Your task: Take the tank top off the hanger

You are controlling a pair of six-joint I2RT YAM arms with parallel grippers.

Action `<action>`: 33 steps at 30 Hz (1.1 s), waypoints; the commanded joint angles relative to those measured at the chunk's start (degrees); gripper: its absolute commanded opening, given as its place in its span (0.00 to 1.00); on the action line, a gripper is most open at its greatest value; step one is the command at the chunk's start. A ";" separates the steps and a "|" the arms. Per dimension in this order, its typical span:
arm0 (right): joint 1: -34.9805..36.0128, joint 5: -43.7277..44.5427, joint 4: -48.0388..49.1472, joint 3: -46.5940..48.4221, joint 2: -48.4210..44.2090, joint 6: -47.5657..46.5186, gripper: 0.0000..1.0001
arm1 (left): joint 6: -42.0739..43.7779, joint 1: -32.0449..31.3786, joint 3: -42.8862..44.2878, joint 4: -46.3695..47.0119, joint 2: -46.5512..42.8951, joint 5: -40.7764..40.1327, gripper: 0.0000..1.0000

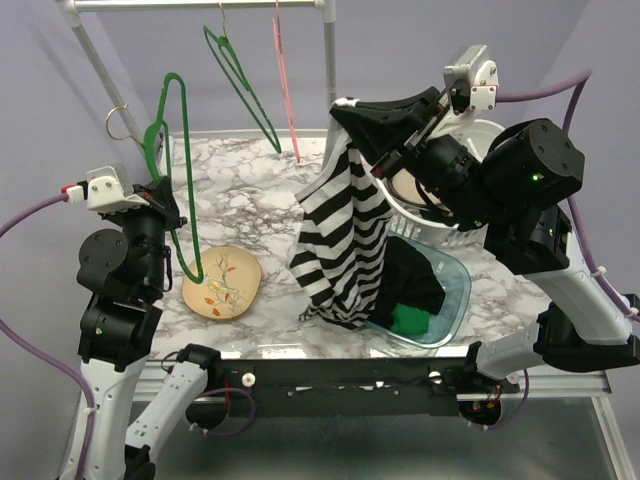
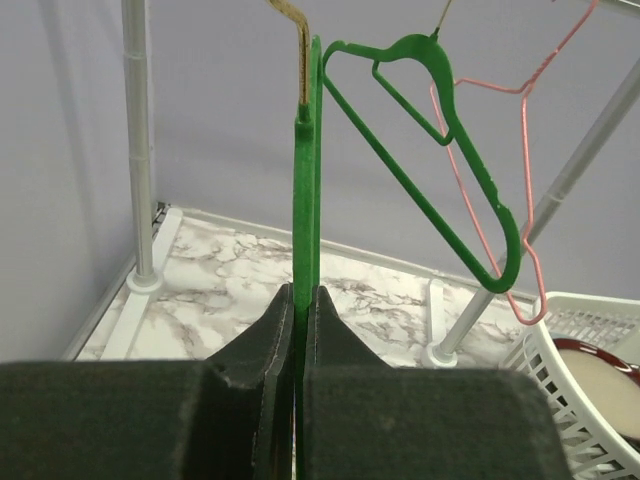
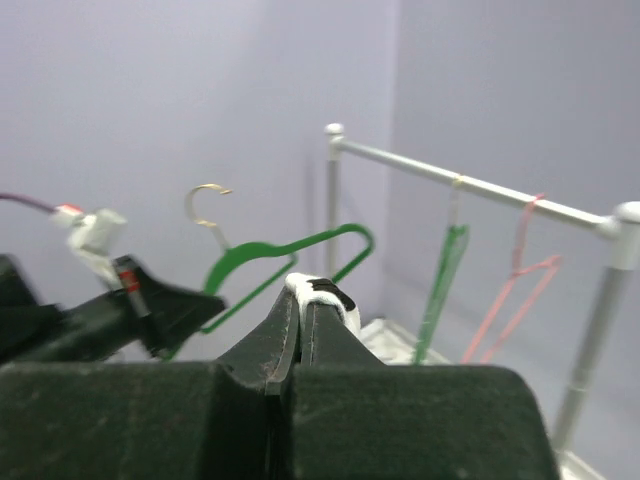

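The black-and-white striped tank top (image 1: 345,230) hangs free from my right gripper (image 1: 345,112), which is shut on its top edge. Its lower end droops to the table by the clear bin. In the right wrist view a fold of striped cloth (image 3: 332,296) sticks out between the closed fingers of the gripper (image 3: 303,300). My left gripper (image 1: 168,200) is shut on a bare green hanger (image 1: 182,150), held upright at the left, well apart from the top. In the left wrist view the hanger (image 2: 308,180) is pinched between the fingers of the gripper (image 2: 305,300).
A second green hanger (image 1: 240,80) and a pink hanger (image 1: 285,80) hang on the rack rail behind. A white basket (image 1: 490,130) stands at the back right. A clear bin (image 1: 455,290) with dark and green clothes is under the top. A wooden plate (image 1: 222,283) lies front left.
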 commanded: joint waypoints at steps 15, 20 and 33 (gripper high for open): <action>-1.56 24.97 19.61 1.64 -1.34 -36.46 0.01 | 0.98 0.02 3.22 -2.06 -0.41 -0.36 0.00; -1.56 26.55 18.74 -1.96 -4.50 -35.33 0.01 | 0.98 0.02 3.05 -1.80 -0.59 -0.36 0.00; -1.56 28.93 5.74 -28.93 -18.65 -18.81 0.01 | 0.89 0.02 3.49 -1.71 -0.24 0.95 0.00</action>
